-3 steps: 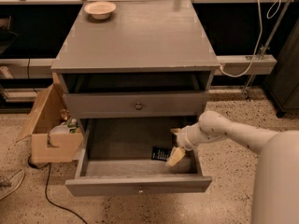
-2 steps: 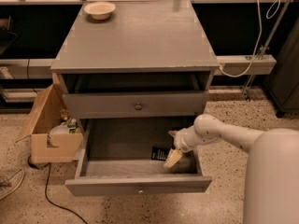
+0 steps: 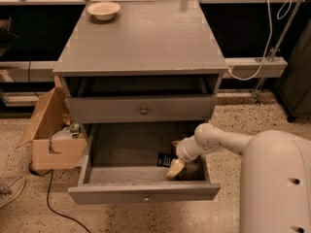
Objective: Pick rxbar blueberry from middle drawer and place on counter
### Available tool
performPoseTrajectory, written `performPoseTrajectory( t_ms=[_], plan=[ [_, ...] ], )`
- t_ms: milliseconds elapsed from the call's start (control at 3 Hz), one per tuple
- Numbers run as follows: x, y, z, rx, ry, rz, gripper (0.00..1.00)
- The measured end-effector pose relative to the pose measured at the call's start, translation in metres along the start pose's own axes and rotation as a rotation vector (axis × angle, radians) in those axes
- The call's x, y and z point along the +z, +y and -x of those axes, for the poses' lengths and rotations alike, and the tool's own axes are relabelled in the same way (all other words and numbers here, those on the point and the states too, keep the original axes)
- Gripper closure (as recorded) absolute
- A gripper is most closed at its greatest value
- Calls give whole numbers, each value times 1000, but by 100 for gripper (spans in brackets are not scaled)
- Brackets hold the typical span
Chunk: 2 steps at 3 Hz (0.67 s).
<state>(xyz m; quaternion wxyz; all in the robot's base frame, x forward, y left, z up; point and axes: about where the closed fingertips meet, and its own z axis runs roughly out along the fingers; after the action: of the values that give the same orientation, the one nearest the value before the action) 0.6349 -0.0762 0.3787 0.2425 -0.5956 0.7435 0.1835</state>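
The step in hand is the pick itself: the robot's arm (image 3: pixel 221 141) reaches from the right into the open middle drawer (image 3: pixel 146 192), and the gripper (image 3: pixel 175 156) hangs low over the drawer floor near its front right corner. Its two pale pads appear spread apart, one toward the back of the drawer and one toward the front, with nothing pinched between them. The rxbar blueberry (image 3: pixel 164 159) lies flat on the drawer floor just left of the gripper, a small dark wrapper with white print; whether a pad touches its right end cannot be told, since the wrist hides that edge. The counter (image 3: pixel 146 38) above is bare except for a pale bowl (image 3: pixel 103 9) at its back left corner, so nothing of the placing is done yet. Judging from this, the next move calls for settling the pads on either side of the bar, closing on it firmly because the wrapper is thin and flat, then lifting clear of the drawer front and of the closed drawer above (image 3: pixel 143 109) before swinging up to the counter.
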Motion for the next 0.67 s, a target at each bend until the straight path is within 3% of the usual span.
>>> performPoseTrajectory(
  t_ms=[333, 667],
  plan=[
    [15, 1, -6, 20, 12, 22, 0],
    [27, -1, -13, 45, 22, 43, 18]
  ],
)
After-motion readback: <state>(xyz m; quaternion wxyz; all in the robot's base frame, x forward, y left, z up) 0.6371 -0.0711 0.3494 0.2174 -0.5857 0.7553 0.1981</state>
